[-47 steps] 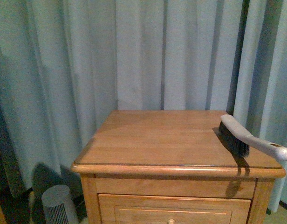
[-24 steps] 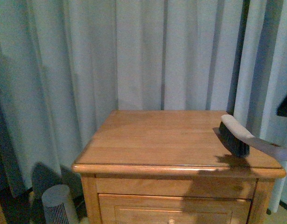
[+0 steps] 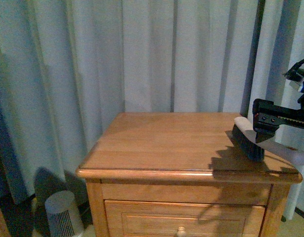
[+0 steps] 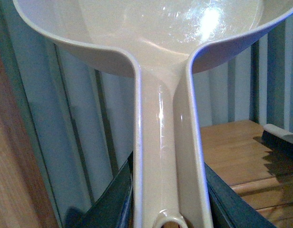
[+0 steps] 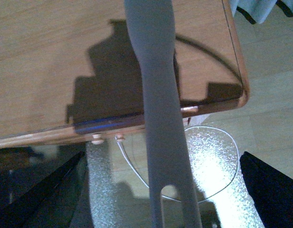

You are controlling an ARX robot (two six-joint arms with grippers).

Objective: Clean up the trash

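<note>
Pale curtains (image 3: 152,54) are hanging right across the back of the room, and in front of them a wooden nightstand (image 3: 167,148) is standing with its drawer closed. Off to one side the left claw (image 4: 170,206) is holding a pale dustpan (image 4: 151,28) up in the air. Its dark fingers (image 4: 113,199) are pressing in on either side of the pan's long stem, so it looks firmly clamped.

A hand brush (image 3: 248,140) is lying at the right edge of the nightstand top, bristles down, with its grey brush handle (image 5: 161,109) sticking out past the edge. The right claw (image 5: 163,187) is hovering over that handle with its jaws spread wide, one on each side, gripping nothing.

As for the trash, I am not seeing the little plastic wad anywhere, neither on the wood that shows nor in the pan. Where it is lying I cannot tell.

To my eye the job is only getting started, with the robot arming itself with its tools. Next, the right claw needs to drop around the handle and close squarely, without nudging the overhanging brush off the edge.
</note>
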